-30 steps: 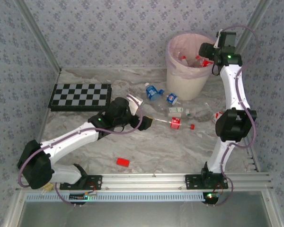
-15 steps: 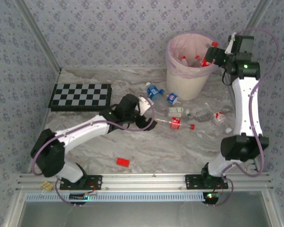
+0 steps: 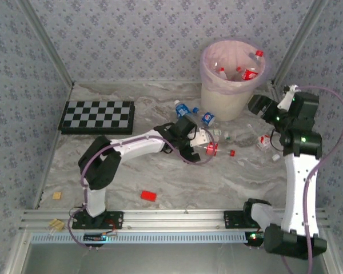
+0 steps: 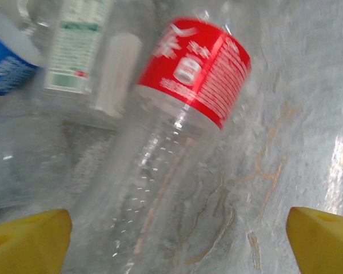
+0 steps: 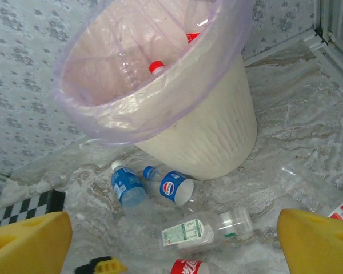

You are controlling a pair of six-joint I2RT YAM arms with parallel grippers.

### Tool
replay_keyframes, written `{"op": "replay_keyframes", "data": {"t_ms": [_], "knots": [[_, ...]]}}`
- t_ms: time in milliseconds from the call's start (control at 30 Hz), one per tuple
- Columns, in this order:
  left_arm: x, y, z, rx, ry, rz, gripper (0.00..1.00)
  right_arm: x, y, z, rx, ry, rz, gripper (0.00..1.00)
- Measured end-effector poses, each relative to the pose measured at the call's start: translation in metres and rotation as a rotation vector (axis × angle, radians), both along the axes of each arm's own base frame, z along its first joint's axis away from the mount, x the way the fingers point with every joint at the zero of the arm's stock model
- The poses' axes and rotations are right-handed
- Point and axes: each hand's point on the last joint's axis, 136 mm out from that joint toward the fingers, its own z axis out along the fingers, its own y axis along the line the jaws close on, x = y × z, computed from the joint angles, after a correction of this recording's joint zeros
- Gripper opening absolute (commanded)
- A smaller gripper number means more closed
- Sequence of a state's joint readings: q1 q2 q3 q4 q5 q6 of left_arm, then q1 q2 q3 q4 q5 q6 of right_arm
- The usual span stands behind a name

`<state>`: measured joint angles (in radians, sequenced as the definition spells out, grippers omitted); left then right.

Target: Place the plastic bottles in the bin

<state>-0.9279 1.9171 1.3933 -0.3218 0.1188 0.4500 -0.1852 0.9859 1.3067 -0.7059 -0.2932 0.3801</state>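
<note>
reaching forward, the left gripper (image 3: 204,145) now straddles a red-label bottle (image 4: 194,68) near the bin's (image 3: 223,101) front, jaws wide, gripping nothing; the right gripper (image 3: 263,107) has backed off right of the bin, released, another bottle (image 3: 251,72) apparently delivered inside.

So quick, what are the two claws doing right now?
Left gripper: open, straddling a red-label bottle, not gripping it.
Right gripper: open, empty.

- Cream-white bin (image 3: 226,104), lined in pale pink, stands upright at the far side, red-capped plastic bottles (image 3: 244,72) heaped inside.
- Two blue-labelled bottles (image 3: 184,109) lie on their sides near its base.
- A clear red-labelled bottle (image 4: 191,71) lies flat nearby.
</note>
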Motion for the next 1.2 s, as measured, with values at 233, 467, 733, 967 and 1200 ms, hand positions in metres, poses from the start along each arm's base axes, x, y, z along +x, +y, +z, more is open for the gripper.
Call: {"op": "replay_keyframes", "data": {"t_ms": [233,467,733,967,1200], "knots": [[0.015,-0.008,-0.021,0.073,-0.048,-0.069,1.0,-0.017,0.001,-0.013,0.024,0.021,0.004,0.94],[0.019,-0.006,-0.045,0.149,-0.048,-0.09,1.0,-0.018,0.007,-0.049,0.074,0.107,0.037,0.93],[0.022,-0.004,-0.053,0.198,-0.051,-0.093,0.82,-0.019,0.012,-0.059,0.098,0.129,0.063,0.93],[0.017,-0.004,-0.055,0.193,-0.034,-0.083,0.62,-0.02,0.013,-0.066,0.105,0.143,0.065,0.93],[-0.006,0.005,-0.047,0.19,-0.017,-0.084,0.6,-0.017,0.018,-0.066,0.141,0.131,0.091,0.92]]}}
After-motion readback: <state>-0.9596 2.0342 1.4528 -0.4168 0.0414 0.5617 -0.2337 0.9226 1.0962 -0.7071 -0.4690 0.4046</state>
